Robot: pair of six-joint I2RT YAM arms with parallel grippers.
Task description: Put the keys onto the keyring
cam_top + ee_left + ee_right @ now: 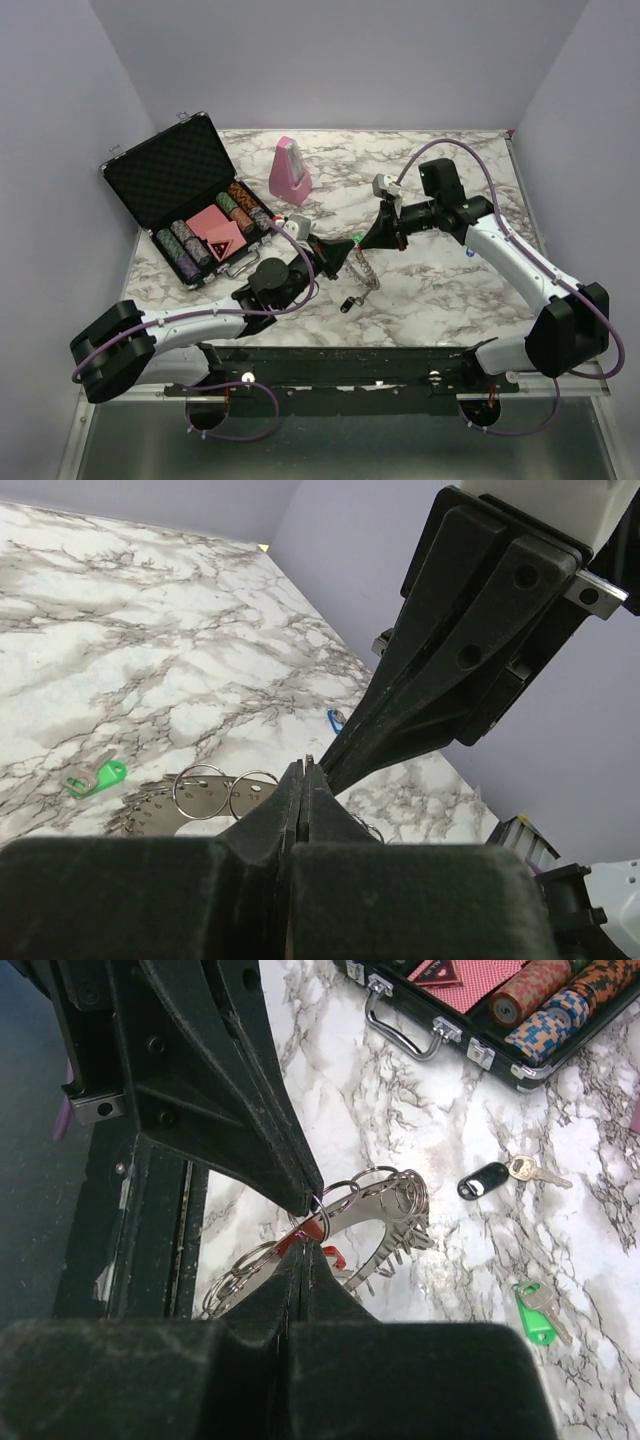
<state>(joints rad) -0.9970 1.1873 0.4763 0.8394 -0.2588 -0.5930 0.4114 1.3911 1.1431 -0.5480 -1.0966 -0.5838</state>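
Right wrist view: right jaws hide part of the keyring [388, 1208].

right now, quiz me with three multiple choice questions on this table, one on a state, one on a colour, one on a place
1. The poker-chip case is:
a) open
b) shut
c) upside down

2. The metronome is:
a) green
b) pink
c) white

3. The black-capped key lies:
a) in the case
b) on the metronome
c) on the marble table

Answers:
1. a, its lid stands raised and the inside shows.
2. b, its body is plainly pink in the top view.
3. c, the right wrist view shows bare marble all around it.
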